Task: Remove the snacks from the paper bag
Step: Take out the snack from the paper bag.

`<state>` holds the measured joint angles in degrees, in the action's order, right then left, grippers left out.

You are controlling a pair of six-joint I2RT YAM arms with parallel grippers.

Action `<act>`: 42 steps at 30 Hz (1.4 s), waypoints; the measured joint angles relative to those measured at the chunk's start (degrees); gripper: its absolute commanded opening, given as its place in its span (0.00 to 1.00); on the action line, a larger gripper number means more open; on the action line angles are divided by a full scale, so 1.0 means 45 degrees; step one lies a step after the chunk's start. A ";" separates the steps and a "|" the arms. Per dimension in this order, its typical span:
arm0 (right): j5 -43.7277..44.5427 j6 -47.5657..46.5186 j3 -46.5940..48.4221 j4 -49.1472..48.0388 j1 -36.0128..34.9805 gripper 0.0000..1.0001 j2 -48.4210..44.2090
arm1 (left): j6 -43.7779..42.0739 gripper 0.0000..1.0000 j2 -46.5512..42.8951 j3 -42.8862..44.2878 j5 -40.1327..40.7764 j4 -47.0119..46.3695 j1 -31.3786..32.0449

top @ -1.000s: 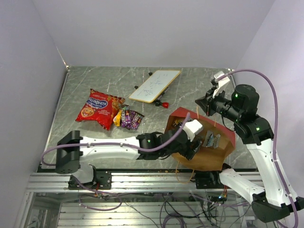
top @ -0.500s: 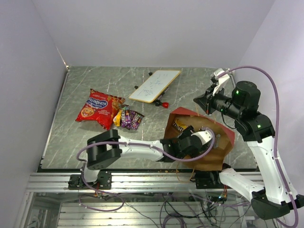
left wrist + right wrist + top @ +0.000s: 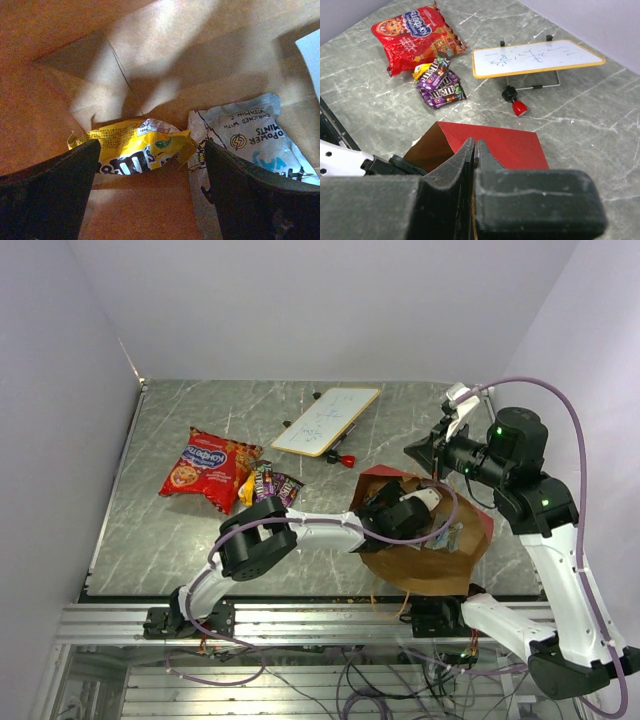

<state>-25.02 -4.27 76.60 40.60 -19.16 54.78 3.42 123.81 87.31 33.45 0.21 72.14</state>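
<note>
The red paper bag (image 3: 474,527) lies at the near right with its brown inside showing; it also shows in the right wrist view (image 3: 500,142). My left gripper (image 3: 151,150) is open inside the bag. Just ahead of its fingers (image 3: 60,190) lie a yellow candy packet (image 3: 131,148) and a light blue mints packet (image 3: 255,137). My right gripper (image 3: 413,454) is above the bag's far edge, shut (image 3: 475,145) on what looks like a thin tan cord handle. The red chip bag (image 3: 207,467) and small purple and brown packets (image 3: 268,487) lie on the table at the left.
A white board with scribbles (image 3: 327,420) stands at the back middle, with a small red-and-black marker (image 3: 343,457) in front of it. Walls close the table on the left, back and right. The left arm (image 3: 300,535) stretches across the near edge into the bag.
My left arm has swung round at its base and its wrist has gone deeper into the bag, toward the far side. The right gripper has shifted slightly left and stays shut.
</note>
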 measured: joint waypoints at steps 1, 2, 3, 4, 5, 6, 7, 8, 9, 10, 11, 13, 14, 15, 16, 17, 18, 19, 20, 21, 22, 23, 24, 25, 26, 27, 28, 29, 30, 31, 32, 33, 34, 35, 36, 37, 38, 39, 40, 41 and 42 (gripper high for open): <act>-0.0034 -0.0078 -0.0015 -0.0019 0.0000 0.00 -0.0029 | -0.0015 0.96 0.0107 0.0044 0.0024 0.0073 -0.0010; -0.0092 -0.0165 -0.0053 -0.0049 0.0000 0.00 -0.0078 | -0.0029 0.96 0.0194 0.0112 0.0049 0.0136 -0.0010; -0.0155 -0.0223 -0.0078 -0.0053 0.0000 0.00 -0.0126 | -0.0039 0.96 0.0340 0.0253 0.0063 0.0233 -0.0010; -0.0233 -0.0291 -0.0083 -0.0049 0.0000 0.00 -0.0146 | -0.0044 0.96 0.0486 0.0379 0.0078 0.0272 -0.0010; -0.0296 -0.0359 -0.0083 -0.0063 0.0000 0.00 -0.0155 | -0.0053 0.96 0.0661 0.0544 0.0087 0.0316 -0.0010; -0.0364 -0.0437 -0.0083 -0.0073 0.0000 0.00 -0.0155 | -0.0063 0.95 0.0840 0.0695 0.0087 0.0321 -0.0010; -0.0437 -0.0515 -0.0083 -0.0073 0.0000 0.00 -0.0146 | -0.0097 0.93 0.1025 0.0821 0.0087 0.0321 -0.0010; -0.0505 -0.0597 -0.0083 -0.0063 0.0000 0.00 -0.0131 | -0.0126 0.92 0.1205 0.0933 0.0092 0.0316 -0.0019; -0.0559 -0.0675 -0.0083 -0.0053 0.0000 0.00 -0.0112 | -0.0160 0.91 0.1321 0.1054 0.0126 0.0272 -0.0029; -0.0631 -0.0777 -0.0078 -0.0029 0.0000 0.00 -0.0078 | -0.0243 0.89 0.1433 0.1253 0.0141 0.0306 -0.0034; -0.0685 -0.0840 -0.0078 0.0000 0.0000 0.00 -0.0053 | -0.0291 0.86 0.1554 0.1428 0.0146 0.0321 -0.0044; -0.0748 -0.0928 -0.0078 0.0005 0.0000 0.00 0.0005 | -0.0345 0.79 0.1773 0.1739 0.0170 0.0345 -0.0092; -0.0816 -0.0957 -0.0078 0.0000 0.0000 0.00 0.0024 | -0.0350 0.72 0.1831 0.1826 0.0170 0.0350 -0.0121; -0.0865 -0.0962 -0.0078 -0.0005 0.0000 0.00 0.0024 | -0.0389 0.66 0.1855 0.1875 0.0170 0.0398 -0.0165; -0.0899 -0.0962 -0.0078 -0.0010 0.0000 0.00 0.0024 | -0.0413 0.59 0.1860 0.1885 0.0170 0.0457 -0.0204; -0.0937 -0.0962 -0.0078 -0.0015 0.0000 0.00 0.0019 | -0.0476 0.55 0.1860 0.1899 0.0170 0.0534 -0.0257; -0.0981 -0.0962 -0.0078 -0.0019 0.0000 0.00 -0.0005 | -0.0529 0.51 0.1860 0.1899 0.0165 0.0593 -0.0291; -0.1001 -0.0962 -0.0083 -0.0019 0.0000 0.00 -0.0034 | -0.0602 0.47 0.1860 0.1899 0.0131 0.0665 -0.0325; -0.1015 -0.0962 -0.0083 -0.0019 0.0000 0.00 -0.0068 | -0.0636 0.42 0.1860 0.1899 0.0117 0.0719 -0.0325; -0.1015 -0.0962 -0.0097 -0.0024 0.0000 0.00 -0.0097 | -0.0685 0.38 0.1860 0.1899 0.0078 0.0787 -0.0335; -0.1010 -0.0967 -0.0121 -0.0029 0.0000 0.00 -0.0151 | -0.0724 0.34 0.1846 0.1899 0.0034 0.0869 -0.0345; -0.0991 -0.0971 -0.0160 -0.0034 0.0000 0.00 -0.0219 | -0.0763 0.31 0.1821 0.1899 -0.0019 0.0967 -0.0355; -0.0952 -0.0976 -0.0199 -0.0039 0.0000 0.00 -0.0287 | -0.0821 0.27 0.1787 0.1899 -0.0063 0.1088 -0.0355; -0.0923 -0.0976 -0.0238 -0.0044 0.0000 0.00 -0.0335 | -0.0821 0.24 0.1739 0.1899 -0.0107 0.1205 -0.0350; -0.0894 -0.0976 -0.0296 -0.0068 0.0000 0.00 -0.0403 | -0.0903 0.22 0.1651 0.1899 -0.0180 0.1409 -0.0335; -0.0865 -0.0971 -0.0364 -0.0092 0.0000 0.00 -0.0476 | -0.0947 0.20 0.1564 0.1899 -0.0253 0.1564 -0.0311; -0.0835 -0.0971 -0.0457 -0.0126 0.0000 0.00 -0.0554 | -0.1015 0.18 0.1447 0.1899 -0.0355 0.1778 -0.0282; -0.0811 -0.0971 -0.0554 -0.0155 0.0000 0.00 -0.0631 | -0.1059 0.16 0.1326 0.1899 -0.0413 0.2011 -0.0223; -0.0782 -0.0971 -0.0641 -0.0194 0.0000 0.00 -0.0680 | -0.1107 0.16 0.1209 0.1899 -0.0476 0.2220 -0.0160; -0.0685 -0.0971 -0.0797 -0.0277 0.0000 0.00 -0.0772 | -0.1151 0.15 0.1039 0.1899 -0.0549 0.2467 -0.0053; -0.0593 -0.0967 -0.0918 -0.0330 0.0000 0.00 -0.0831 | -0.1156 0.14 0.0850 0.1899 -0.0675 0.2735 0.0068; -0.0520 -0.0967 -0.1005 -0.0359 0.0000 0.00 -0.0874 | -0.1156 0.13 0.0661 0.1899 -0.0797 0.2977 0.0204; -0.0408 -0.0962 -0.1107 -0.0403 0.0000 0.00 -0.0908 | -0.1141 0.13 0.0423 0.1899 -0.0967 0.3225 0.0379; -0.0267 -0.0952 -0.1185 -0.0432 0.0000 0.00 -0.0933 | -0.1107 0.12 0.0102 0.1894 -0.1190 0.3551 0.0607; -0.0131 -0.0937 -0.1268 -0.0491 0.0000 0.00 -0.0947 | -0.1064 0.10 -0.0151 0.1894 -0.1355 0.3735 0.0767; -0.0010 -0.0918 -0.1331 -0.0534 0.0000 0.00 -0.0952 | -0.0933 0.09 -0.0534 0.1894 -0.1647 0.4027 0.1005; 0.0141 -0.0894 -0.1418 -0.0622 0.0000 0.00 -0.0967 | -0.0758 0.08 -0.0918 0.1894 -0.1923 0.4318 0.1209; 0.0311 -0.0845 -0.1530 -0.0704 0.0000 0.00 -0.0991 | -0.0563 0.07 -0.1326 0.1889 -0.2200 0.4561 0.1389; 0.0495 -0.0772 -0.1651 -0.0777 0.0000 0.00 -0.1030 | -0.0287 0.07 -0.1821 0.1870 -0.2521 0.4852 0.1588; 0.0651 -0.0719 -0.1763 -0.0826 0.0000 0.00 -0.1083 | -0.0063 0.07 -0.2273 0.1807 -0.2764 0.5056 0.1778; 0.0821 -0.0641 -0.1889 -0.0869 0.0000 0.00 -0.1146 | 0.0243 0.07 -0.2812 0.1681 -0.3031 0.5270 0.1962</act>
<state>-21.32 -7.16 68.10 36.69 -19.16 49.63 4.51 111.15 94.87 19.81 23.92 80.97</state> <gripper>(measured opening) 0.007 0.170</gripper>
